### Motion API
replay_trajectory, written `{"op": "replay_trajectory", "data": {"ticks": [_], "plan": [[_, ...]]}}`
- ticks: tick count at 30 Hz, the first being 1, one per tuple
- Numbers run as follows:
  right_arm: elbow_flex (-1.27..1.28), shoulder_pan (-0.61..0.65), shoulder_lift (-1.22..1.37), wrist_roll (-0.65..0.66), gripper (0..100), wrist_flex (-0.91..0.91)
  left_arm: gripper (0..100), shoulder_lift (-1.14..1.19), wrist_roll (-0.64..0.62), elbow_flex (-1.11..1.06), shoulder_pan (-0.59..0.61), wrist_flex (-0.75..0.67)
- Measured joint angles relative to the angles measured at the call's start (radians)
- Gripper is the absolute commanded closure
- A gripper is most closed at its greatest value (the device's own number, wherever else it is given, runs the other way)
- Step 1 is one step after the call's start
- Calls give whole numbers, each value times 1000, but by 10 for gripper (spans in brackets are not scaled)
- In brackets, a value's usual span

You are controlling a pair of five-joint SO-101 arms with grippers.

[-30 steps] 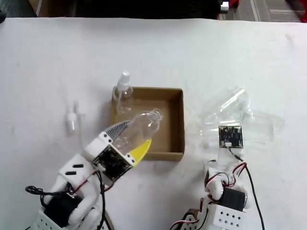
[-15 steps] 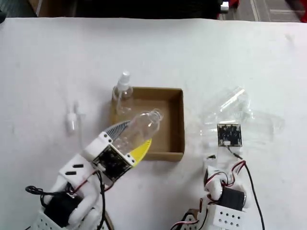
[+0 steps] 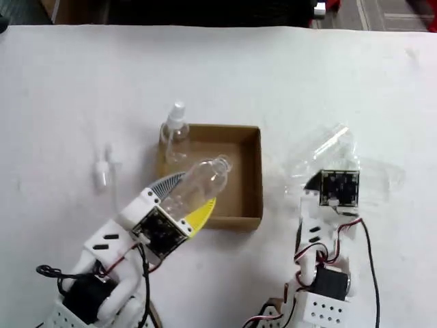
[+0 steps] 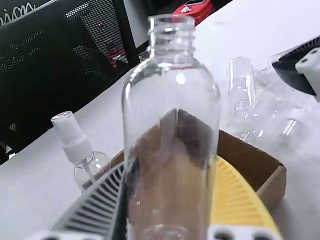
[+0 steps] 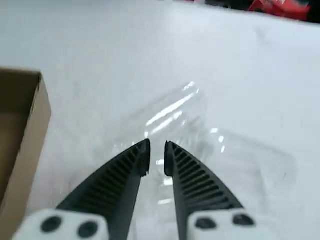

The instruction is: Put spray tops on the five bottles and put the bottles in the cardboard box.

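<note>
My left gripper is shut on a clear uncapped bottle, tilted with its open neck over the middle of the cardboard box. A bottle with a white spray top stands at the box's far left corner; in the left wrist view this capped bottle is behind the held one. A loose spray top lies on the table left of the box. Right of the box lies a pile of clear bottles. My right gripper is low over that pile, its fingers nearly together, holding nothing.
The white table has free room at the back and far left. The box's side wall is close beside the right gripper. A dark chair and a red object lie beyond the table edge.
The right arm has moved forward and slightly right, farther over the bottle pile. The left arm and its bottle have not moved.
</note>
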State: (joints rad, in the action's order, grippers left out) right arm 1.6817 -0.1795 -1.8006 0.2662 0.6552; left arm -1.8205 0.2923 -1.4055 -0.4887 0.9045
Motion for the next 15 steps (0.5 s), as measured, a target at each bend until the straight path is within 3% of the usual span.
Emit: {"op": "replay_trajectory", "data": {"ticks": [6, 15], "plan": [[0, 0, 0, -2, 956, -293, 965, 0, 0, 0, 0, 0], [0, -81, 0, -2, 956, -442, 965, 0, 0, 0, 0, 0]]}}
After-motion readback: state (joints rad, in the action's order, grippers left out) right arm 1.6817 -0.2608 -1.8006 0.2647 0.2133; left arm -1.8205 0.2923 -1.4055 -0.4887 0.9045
